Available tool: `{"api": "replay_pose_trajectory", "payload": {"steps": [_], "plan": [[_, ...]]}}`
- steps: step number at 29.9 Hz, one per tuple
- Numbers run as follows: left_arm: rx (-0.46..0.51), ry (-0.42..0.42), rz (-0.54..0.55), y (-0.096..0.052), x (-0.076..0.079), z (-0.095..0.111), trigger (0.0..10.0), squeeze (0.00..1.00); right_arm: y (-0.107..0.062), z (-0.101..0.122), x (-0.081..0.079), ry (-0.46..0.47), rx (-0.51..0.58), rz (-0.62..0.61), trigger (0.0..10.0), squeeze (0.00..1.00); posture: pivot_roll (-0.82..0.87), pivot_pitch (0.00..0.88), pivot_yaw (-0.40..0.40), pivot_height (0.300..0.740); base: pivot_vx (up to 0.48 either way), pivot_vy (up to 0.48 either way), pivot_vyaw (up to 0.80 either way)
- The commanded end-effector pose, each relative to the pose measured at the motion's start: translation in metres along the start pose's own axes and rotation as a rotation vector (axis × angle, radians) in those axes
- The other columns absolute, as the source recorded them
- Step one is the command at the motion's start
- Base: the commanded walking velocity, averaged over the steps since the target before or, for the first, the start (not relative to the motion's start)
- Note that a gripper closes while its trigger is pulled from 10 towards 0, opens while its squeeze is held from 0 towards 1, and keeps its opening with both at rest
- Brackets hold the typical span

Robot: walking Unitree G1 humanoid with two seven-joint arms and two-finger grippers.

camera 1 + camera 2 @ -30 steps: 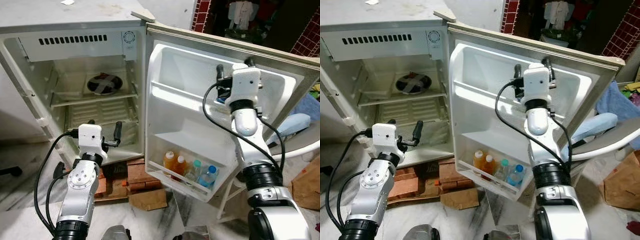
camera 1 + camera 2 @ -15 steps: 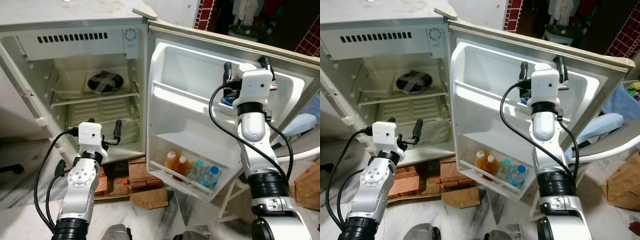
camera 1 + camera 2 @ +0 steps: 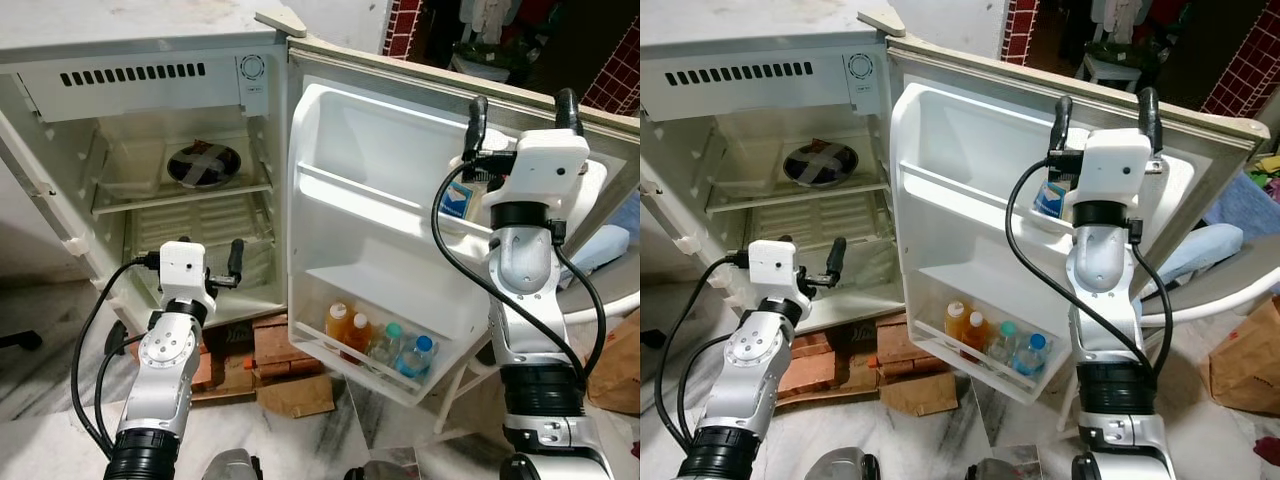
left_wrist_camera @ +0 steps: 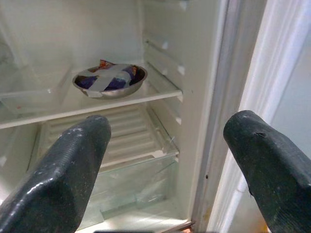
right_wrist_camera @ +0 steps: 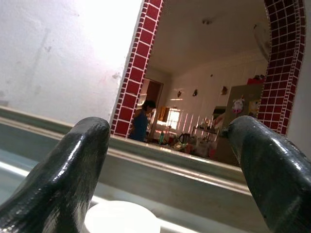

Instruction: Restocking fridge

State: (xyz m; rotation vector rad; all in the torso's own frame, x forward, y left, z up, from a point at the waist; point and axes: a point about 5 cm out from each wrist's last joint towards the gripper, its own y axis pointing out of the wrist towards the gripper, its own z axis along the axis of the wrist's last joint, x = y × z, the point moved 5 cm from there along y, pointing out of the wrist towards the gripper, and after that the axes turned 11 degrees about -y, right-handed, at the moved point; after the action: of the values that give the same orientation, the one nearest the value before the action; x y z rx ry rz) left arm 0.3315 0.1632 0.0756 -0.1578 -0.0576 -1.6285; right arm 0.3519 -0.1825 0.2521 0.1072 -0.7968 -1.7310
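The small fridge (image 3: 150, 75) stands open with its door (image 3: 400, 130) swung to the right. My right gripper (image 3: 523, 108) is raised above the door's top edge, open and holding nothing. Just below it a blue and white bottle (image 3: 458, 198) sits in the door's upper shelf. Several bottles (image 3: 378, 338) stand in the bottom door shelf. My left gripper (image 4: 165, 160) hangs open in front of the fridge's lower compartment. A steel bowl (image 3: 204, 163) sealed with crossed tape rests on the inner shelf.
Bricks (image 3: 270, 350) and a piece of cardboard (image 3: 295, 398) lie on the floor under the fridge. A brown paper bag (image 3: 615, 365) and a white chair (image 3: 600, 300) with blue cloth stand to the right. A person (image 5: 142, 121) is far off in the room behind.
My right gripper has risen from the door's upper shelf and moved right, uncovering the blue-labelled bottle there. The left arm has held still. The camera shifted slightly.
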Motion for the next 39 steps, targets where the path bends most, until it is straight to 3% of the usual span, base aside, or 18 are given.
{"api": "replay_pose_trajectory", "payload": {"steps": [1,19,24,29,31,39], "plan": [[0.005,0.000,-0.011,0.004,0.004,0.003,10.0,0.00,0.005,0.007,0.006,-0.006,0.022,-0.015,10.0,0.00,0.00,0.000,-0.020,0.740,-0.259,0.000,0.00],[0.011,0.001,-0.018,0.007,0.006,0.004,10.0,0.00,0.001,0.003,0.001,-0.003,-0.009,-0.001,10.0,0.00,0.00,0.000,-0.017,0.740,-0.276,0.000,0.00],[0.010,-0.001,-0.021,0.007,0.008,0.003,10.0,0.00,0.000,-0.004,0.011,-0.005,-0.045,-0.055,10.0,0.00,0.00,0.000,-0.018,0.740,-0.283,0.000,0.00],[0.008,0.000,-0.018,0.007,0.007,0.003,10.0,0.00,-0.011,-0.035,0.030,-0.023,-0.171,-0.132,10.0,0.00,0.00,0.000,-0.020,0.740,-0.280,0.000,0.00],[0.006,0.002,-0.017,0.007,0.006,0.002,10.0,0.00,-0.025,-0.060,0.037,-0.040,-0.271,-0.157,10.0,0.00,0.00,0.000,-0.022,0.740,-0.283,0.000,0.00],[0.002,0.010,-0.020,0.005,0.008,0.000,10.0,0.00,-0.071,-0.109,0.025,-0.050,-0.498,-0.132,10.0,0.00,0.00,0.000,-0.023,0.740,-0.274,0.000,0.00]]}}
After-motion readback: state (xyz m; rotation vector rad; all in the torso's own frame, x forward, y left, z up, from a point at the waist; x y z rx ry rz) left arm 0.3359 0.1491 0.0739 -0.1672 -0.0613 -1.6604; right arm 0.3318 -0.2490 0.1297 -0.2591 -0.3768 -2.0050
